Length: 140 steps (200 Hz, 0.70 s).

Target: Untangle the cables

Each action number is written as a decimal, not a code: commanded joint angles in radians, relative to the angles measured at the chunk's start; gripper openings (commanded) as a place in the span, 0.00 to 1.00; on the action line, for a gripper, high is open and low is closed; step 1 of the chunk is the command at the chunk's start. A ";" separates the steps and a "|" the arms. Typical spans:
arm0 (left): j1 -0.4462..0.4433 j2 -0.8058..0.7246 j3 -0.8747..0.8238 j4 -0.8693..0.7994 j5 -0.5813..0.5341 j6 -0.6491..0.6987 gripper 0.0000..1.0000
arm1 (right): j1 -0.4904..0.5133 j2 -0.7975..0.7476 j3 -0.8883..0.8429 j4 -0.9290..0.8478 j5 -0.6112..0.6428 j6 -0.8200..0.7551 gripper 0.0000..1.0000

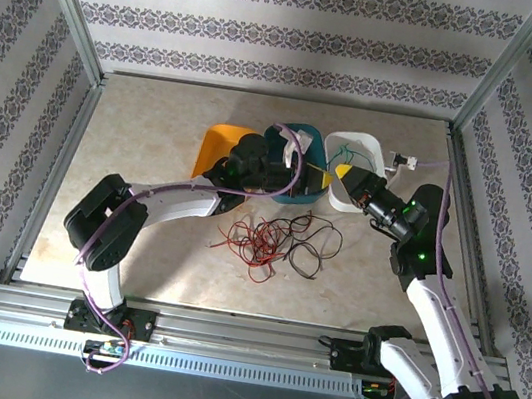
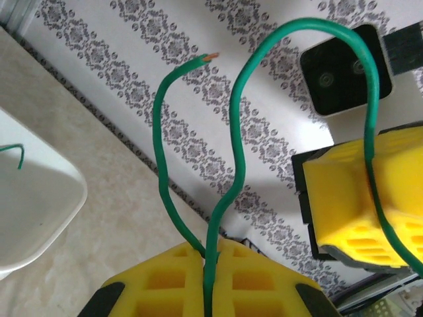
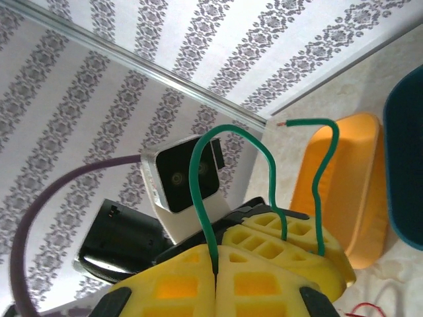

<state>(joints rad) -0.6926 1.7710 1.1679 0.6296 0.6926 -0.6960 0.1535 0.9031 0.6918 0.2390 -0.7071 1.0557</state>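
Observation:
A green cable (image 2: 232,158) loops up between my two grippers, which meet over the bowls at the back of the table. My left gripper (image 2: 210,248) is shut on it, the wire pinched between the yellow pads, with a bare copper end sticking up. My right gripper (image 3: 217,251) is shut on the same green cable (image 3: 198,191), close beside the left fingers (image 3: 291,241). From the top view, the left gripper (image 1: 312,177) and right gripper (image 1: 345,176) almost touch. A loose tangle of red and black cables (image 1: 274,241) lies on the table in front of them.
Three bowls stand in a row at the back: orange (image 1: 220,144), teal (image 1: 308,137) and white (image 1: 361,150); the white bowl (image 2: 39,211) holds a bit of green wire. Metal frame posts and patterned walls enclose the table on three sides.

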 commanded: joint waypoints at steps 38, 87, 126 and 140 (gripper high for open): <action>-0.001 -0.135 0.030 -0.540 0.101 0.343 0.00 | -0.077 -0.016 0.109 -0.247 0.017 -0.233 0.00; -0.007 -0.116 0.141 -1.091 0.206 0.660 0.00 | -0.091 0.000 0.167 -0.350 0.018 -0.346 0.00; -0.034 -0.034 0.278 -1.461 0.230 0.881 0.00 | -0.081 0.008 0.195 -0.411 0.061 -0.401 0.00; -0.039 -0.023 0.284 -1.474 0.264 0.891 0.00 | -0.073 0.009 0.205 -0.433 0.084 -0.421 0.00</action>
<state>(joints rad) -0.7036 1.7077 1.4410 -0.5175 0.8577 0.0277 0.0875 0.9127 0.8337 -0.2115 -0.7380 0.7071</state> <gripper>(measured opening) 0.056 0.046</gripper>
